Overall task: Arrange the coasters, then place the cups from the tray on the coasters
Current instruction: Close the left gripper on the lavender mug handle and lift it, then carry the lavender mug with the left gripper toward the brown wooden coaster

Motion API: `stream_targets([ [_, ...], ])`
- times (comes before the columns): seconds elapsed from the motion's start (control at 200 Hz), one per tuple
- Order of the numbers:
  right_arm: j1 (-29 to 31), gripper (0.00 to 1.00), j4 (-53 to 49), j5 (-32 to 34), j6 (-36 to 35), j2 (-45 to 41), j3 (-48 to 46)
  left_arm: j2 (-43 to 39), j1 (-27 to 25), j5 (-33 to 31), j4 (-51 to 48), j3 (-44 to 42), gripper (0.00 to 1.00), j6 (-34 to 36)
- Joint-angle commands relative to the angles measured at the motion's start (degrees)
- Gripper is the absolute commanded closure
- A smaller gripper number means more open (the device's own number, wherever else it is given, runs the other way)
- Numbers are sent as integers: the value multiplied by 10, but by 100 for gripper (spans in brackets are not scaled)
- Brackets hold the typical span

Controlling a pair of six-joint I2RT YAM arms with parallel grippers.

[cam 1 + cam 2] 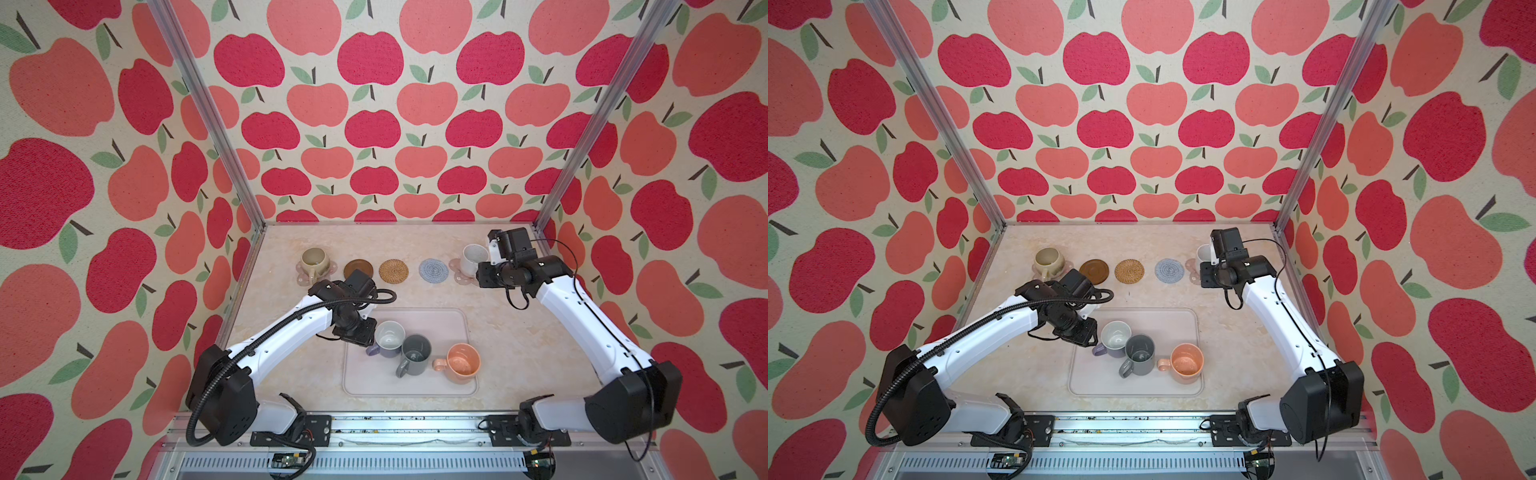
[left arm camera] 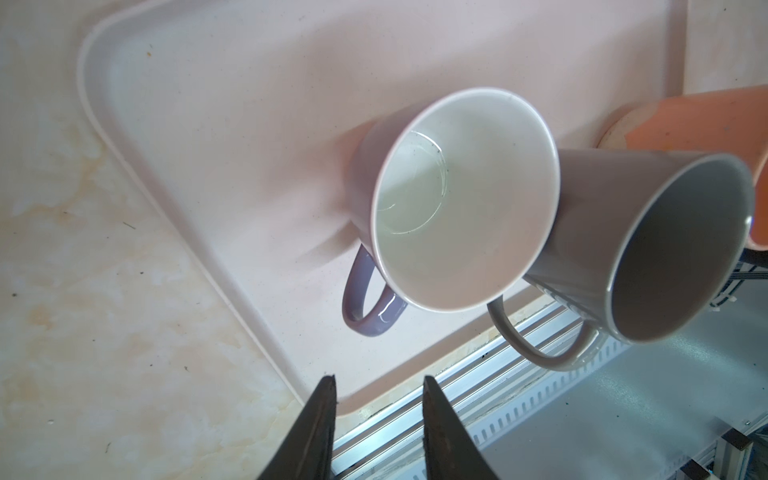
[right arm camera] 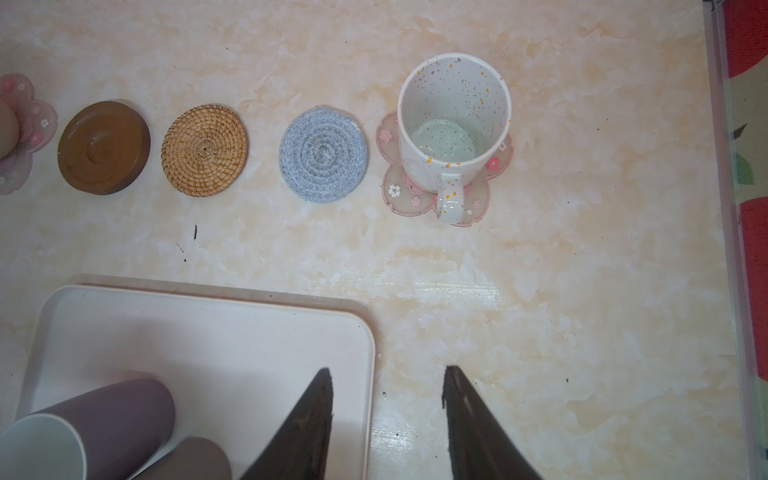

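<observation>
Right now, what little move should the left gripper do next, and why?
Probably ease the left gripper forward onto the handle of the lavender mug and close. Its jaws stand apart and empty just short of that handle, the mug sits on the tray, and the dark brown coaster is bare.

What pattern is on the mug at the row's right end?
The mug is white with small coloured speckles, clearest in the right wrist view.
</observation>
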Motion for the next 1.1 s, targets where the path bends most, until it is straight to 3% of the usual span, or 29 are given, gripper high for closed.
stream_targets([
  [0.0, 5, 53, -2, -3, 12, -2, 10, 14, -12, -25, -7, -10, 61, 8],
  [0.225, 6, 53, -7, -1, 3, -5, 15, 48, -38, -77, 21, -18, 56, -3],
  [0.55, 6, 53, -11, 2, -11, -1, 20, 78, -45, -72, 76, -26, 55, 4],
  [1.096, 6, 53, -5, -1, -9, 3, 11, 117, -112, -77, 132, -18, 59, -18],
])
